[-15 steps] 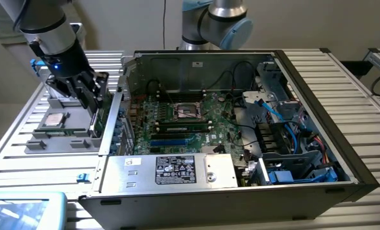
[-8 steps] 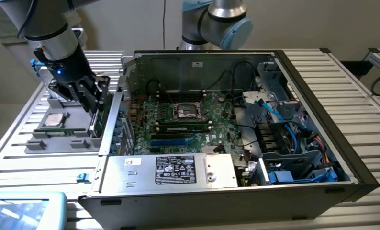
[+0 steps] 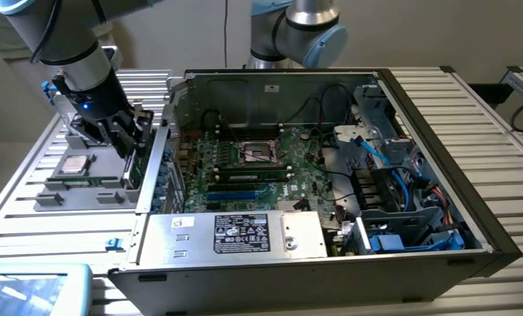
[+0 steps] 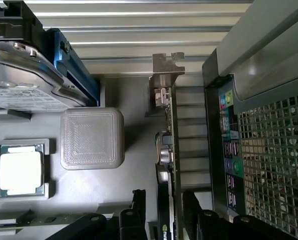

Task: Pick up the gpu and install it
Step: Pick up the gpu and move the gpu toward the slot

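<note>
Risk, tipping: the gpu [image 4: 167, 150] is standing on its long edge and offering only a thin top. If the fingers [image 4: 194, 215] are closing off-centre, one pad may be pushing the card over before the other is meeting it.
Risk, scraping: the card is standing just beside the case [image 4: 269, 150], so the finger on that side is working in a narrow gap. It may be rubbing the rear panel or its ports.
Risk, skewed lift: the bracket [image 4: 166, 75] is sitting at the end of the card away from the fingers. A hold near one end may be leaving the card hanging tilted and catching in its slot.
Risk, slipping: the card's two faces are uneven, so a light squeeze may be letting it slide.
Arm: it is reaching down at the exterior view's left of the case, over the tray [image 3: 77, 197], with the wrist pointing almost straight down.
Gripper: the gripper [image 3: 132, 141] is hanging low at the tray's edge nearest the case, lined up along the card.
Fingers: they are standing wide apart, one on each side of the card, and are holding nothing.
Gpu place: it is resting in the tray, between the grey block [image 4: 92, 137] and the case wall, outside the case and off the board [image 3: 253, 158].
Neighbours: the drive [image 4: 18, 75] and the CPU [image 4: 21, 170] are lying beyond the block, well apart from the fingers.
</note>
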`<state>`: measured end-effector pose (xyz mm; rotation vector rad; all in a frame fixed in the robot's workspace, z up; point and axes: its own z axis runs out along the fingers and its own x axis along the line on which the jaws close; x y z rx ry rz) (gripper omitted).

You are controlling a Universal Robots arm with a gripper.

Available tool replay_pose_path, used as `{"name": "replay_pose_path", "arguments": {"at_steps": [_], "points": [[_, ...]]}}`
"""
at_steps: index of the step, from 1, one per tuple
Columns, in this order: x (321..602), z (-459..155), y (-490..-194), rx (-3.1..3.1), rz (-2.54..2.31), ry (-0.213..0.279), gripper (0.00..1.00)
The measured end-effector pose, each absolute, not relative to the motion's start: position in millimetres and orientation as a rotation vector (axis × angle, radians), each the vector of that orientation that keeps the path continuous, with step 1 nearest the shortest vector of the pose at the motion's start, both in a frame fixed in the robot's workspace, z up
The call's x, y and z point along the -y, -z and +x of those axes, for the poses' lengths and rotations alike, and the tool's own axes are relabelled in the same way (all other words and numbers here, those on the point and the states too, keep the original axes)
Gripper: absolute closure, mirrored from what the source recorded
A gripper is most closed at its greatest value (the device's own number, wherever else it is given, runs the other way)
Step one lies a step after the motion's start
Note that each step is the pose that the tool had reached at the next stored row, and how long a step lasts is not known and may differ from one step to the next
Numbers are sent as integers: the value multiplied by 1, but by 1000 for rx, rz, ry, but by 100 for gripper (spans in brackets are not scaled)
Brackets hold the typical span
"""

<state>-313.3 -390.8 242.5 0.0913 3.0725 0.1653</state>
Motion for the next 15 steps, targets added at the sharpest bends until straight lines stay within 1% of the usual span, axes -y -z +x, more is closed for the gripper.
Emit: {"name": "replay_pose_path", "arguments": {"at_steps": [15], "points": [[388,-309,-230,-3073,87,-166,56]]}}
